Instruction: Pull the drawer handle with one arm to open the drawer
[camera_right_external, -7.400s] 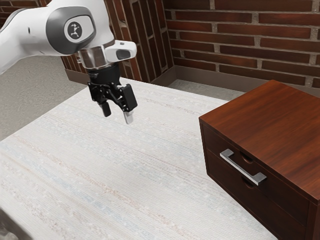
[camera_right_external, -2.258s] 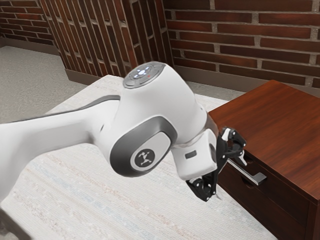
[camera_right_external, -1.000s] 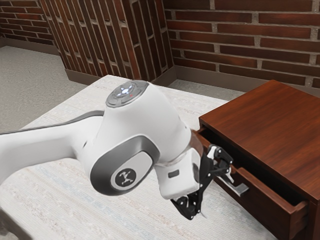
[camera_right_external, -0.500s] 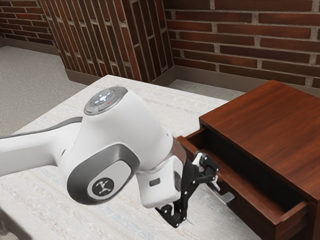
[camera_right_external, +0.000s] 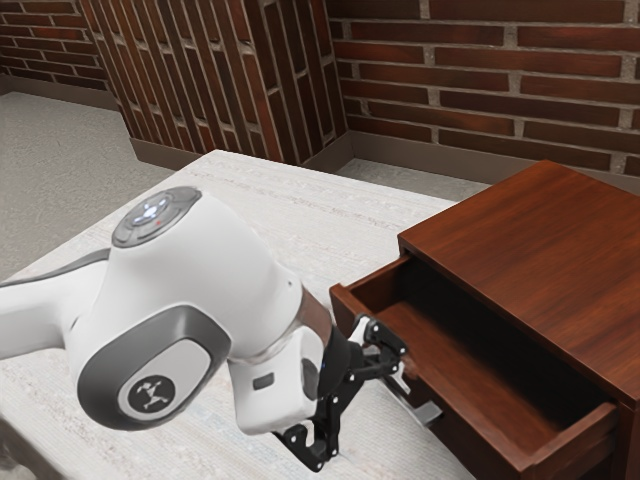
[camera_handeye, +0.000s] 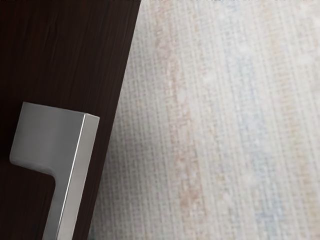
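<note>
The dark wooden cabinet (camera_right_external: 545, 235) stands at the exterior view's right, and its top drawer (camera_right_external: 470, 385) is pulled far out over the table, showing a bare inside. My black gripper (camera_right_external: 398, 378) sits at the drawer's front, shut on the silver drawer handle (camera_right_external: 424, 408); the gripper hides the left part of the front panel. In the wrist view, one squared end of the handle (camera_handeye: 60, 150) stands out from the dark drawer front (camera_handeye: 65, 50), close under my hand.
The pale striped table (camera_right_external: 300, 210) stretches toward the exterior view's left and far side, and it appears beside the drawer front in the wrist view (camera_handeye: 225, 125). A brick wall (camera_right_external: 480, 80) runs behind the cabinet.
My hand has drawn back toward the exterior view's lower left with the handle, and the drawer has slid further out of the cabinet than half a second ago.
</note>
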